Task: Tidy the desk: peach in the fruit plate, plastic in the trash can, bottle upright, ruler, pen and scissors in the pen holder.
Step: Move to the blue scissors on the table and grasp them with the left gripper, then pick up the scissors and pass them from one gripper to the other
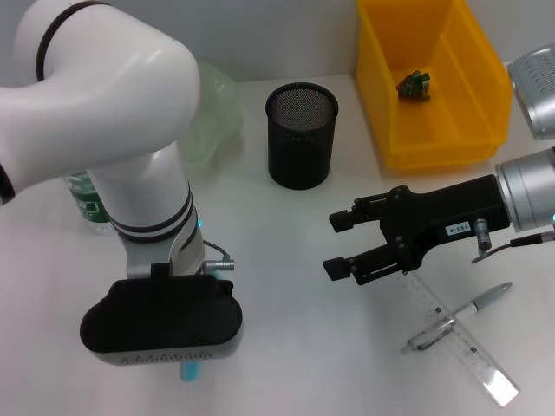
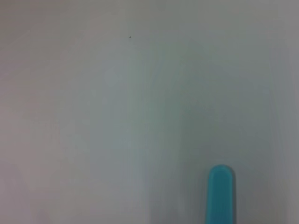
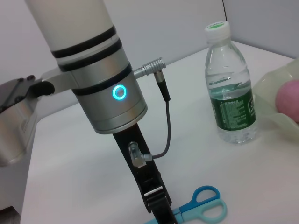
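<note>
Standing at the far left, the water bottle (image 3: 231,88) is upright behind the left arm, with the pale fruit plate (image 1: 212,121) just beside it and a peach (image 3: 289,100) in it. The left claw (image 3: 159,210) points down at the scissors (image 3: 201,207) on the worktop (image 1: 286,286); I cannot tell whether it is parted or closed. Beyond it stands the mesh pen holder (image 1: 300,134). The right claw (image 1: 341,244) hovers with jaws apart, holding nothing. Just below it lie the ruler (image 1: 464,342) and pen (image 1: 460,316), crossed. Behind it, the yellow trash can (image 1: 434,82) holds plastic (image 1: 414,85).
</note>
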### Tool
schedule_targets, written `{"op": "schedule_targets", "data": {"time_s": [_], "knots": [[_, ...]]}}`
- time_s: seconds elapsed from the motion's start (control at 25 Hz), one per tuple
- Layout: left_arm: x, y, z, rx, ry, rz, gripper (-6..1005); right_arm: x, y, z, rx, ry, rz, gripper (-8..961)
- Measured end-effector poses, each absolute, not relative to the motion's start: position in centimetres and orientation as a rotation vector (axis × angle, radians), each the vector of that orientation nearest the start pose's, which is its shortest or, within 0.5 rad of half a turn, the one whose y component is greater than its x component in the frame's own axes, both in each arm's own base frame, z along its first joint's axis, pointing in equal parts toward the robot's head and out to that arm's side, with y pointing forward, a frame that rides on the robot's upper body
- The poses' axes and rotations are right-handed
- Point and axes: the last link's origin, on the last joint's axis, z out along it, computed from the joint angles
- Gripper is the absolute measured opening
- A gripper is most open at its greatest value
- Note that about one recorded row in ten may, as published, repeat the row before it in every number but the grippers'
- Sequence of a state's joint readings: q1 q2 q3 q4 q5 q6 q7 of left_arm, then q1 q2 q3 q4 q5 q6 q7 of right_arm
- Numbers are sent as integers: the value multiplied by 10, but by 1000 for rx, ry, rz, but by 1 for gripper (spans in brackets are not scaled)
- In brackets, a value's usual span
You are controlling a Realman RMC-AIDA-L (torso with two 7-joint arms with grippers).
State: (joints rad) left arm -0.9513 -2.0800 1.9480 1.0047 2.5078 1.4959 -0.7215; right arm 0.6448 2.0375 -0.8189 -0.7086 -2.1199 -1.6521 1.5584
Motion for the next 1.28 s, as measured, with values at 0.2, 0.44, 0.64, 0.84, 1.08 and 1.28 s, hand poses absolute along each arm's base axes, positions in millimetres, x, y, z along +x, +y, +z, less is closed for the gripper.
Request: {"op": "schedule_targets", "data": {"time_s": [0.2, 0.44, 0.64, 0.84, 1.08, 1.28], "knots": [[-139, 336, -100, 1712, -1815, -722, 501, 228, 343, 0, -3003, 600, 474, 821], [-140, 336, -101, 1713, -1815, -721, 498, 228, 343, -1, -3004, 599, 475, 820], [-140, 336, -101, 1711, -1816, -722, 495, 227, 343, -1, -3006, 600, 478, 820], [-141, 337, -101, 1702, -1814, -731, 447, 226, 342, -3, -3007, 601, 484, 820], [-142, 337, -100, 1705, -1804, -726, 378, 225, 342, -3, -3006, 597, 486, 819], [-139, 338, -99, 1729, -1797, -742, 274, 225, 343, -3, -3002, 597, 489, 819]]}}
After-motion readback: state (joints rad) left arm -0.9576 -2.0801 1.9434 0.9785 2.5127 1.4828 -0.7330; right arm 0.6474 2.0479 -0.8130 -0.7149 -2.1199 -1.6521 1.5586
